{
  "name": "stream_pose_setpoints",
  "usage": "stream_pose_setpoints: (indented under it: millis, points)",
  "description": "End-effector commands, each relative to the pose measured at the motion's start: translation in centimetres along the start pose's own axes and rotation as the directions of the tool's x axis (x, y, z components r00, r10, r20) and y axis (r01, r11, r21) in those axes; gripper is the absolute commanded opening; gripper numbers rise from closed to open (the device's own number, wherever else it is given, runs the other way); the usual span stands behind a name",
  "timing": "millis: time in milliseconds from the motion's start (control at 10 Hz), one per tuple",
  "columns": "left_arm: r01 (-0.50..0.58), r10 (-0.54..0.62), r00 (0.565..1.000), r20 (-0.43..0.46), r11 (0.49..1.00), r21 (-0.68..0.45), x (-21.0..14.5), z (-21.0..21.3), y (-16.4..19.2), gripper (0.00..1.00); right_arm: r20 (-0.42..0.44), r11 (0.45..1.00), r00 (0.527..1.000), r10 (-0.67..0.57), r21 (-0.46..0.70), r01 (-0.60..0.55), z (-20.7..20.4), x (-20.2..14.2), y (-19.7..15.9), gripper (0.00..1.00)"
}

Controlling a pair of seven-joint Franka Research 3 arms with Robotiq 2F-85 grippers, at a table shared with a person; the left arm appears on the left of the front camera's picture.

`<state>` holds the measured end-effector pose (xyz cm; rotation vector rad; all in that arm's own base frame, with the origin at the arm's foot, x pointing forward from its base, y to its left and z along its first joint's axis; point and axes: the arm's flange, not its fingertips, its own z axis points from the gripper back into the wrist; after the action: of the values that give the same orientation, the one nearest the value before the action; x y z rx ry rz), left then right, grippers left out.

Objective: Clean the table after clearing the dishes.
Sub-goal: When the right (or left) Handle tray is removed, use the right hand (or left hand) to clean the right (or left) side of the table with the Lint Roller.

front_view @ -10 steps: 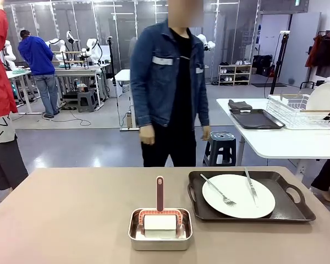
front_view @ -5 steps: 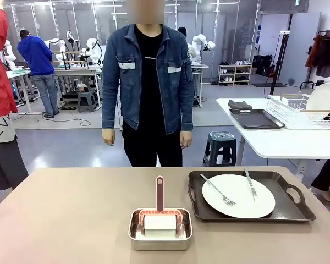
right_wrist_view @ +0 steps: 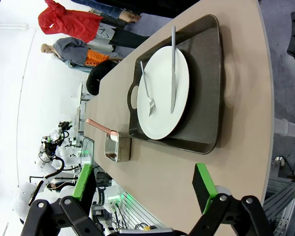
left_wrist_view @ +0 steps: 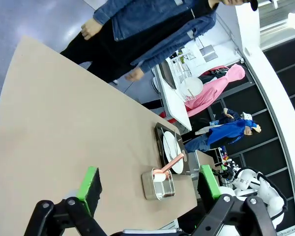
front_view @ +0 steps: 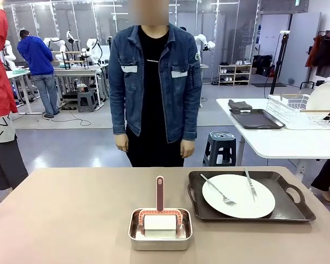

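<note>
- Table (front_view: 71,209): one wide beige-brown tabletop. It carries one tray and one pan.
- Tray (front_view: 286,181): one dark brown handled tray, lying flat in the table's 3 o'clock sector in the front view.
- Plate (front_view: 238,196): one round white plate, resting on the tray.
- Cutlery: one fork (front_view: 218,190) and one knife (front_view: 251,187), both lying on the plate. The fork is at 9 o'clock of the knife, and the two are apart.
- Pan (front_view: 160,241): one small steel pan at the table's 6 o'clock edge, at 9 o'clock of the tray and not touching it.
- Roller (front_view: 160,221): one white roller lying in the pan, with its red-brown handle (front_view: 160,193) pointing to 12 o'clock.
- Left gripper (left_wrist_view: 148,182): jaws spread wide with nothing between the two green pads. It is raised above the table.
- Right gripper (right_wrist_view: 143,184): jaws spread wide and holding nothing. It is raised above the table, with the tray ahead of it.
- Person (front_view: 154,82): one person standing at the table's 12 o'clock edge, both hands hanging down and holding nothing.
- White side table (front_view: 286,146): at 2 o'clock. It bears one wire rack (front_view: 289,113) holding one upright dish (front_view: 322,99), and one dark flat tray (front_view: 256,118).
</note>
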<state>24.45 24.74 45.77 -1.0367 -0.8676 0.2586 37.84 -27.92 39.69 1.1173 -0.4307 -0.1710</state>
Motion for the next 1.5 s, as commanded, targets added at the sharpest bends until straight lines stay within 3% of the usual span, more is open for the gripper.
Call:
stream_pose_setpoints:
  millis: [0,1400]
  points:
    - [0.000,0.000,1.000,-0.009,1.000,-0.007,-0.07,0.52,-0.14,1.00,0.001,1.000,1.000,0.002,0.002,-0.002,0.12,-0.15,0.37,1.00]
    - [0.000,0.000,1.000,-0.009,1.000,-0.007,-0.07,0.52,-0.14,1.00,0.001,1.000,1.000,0.002,0.002,-0.002,0.12,-0.15,0.37,1.00]
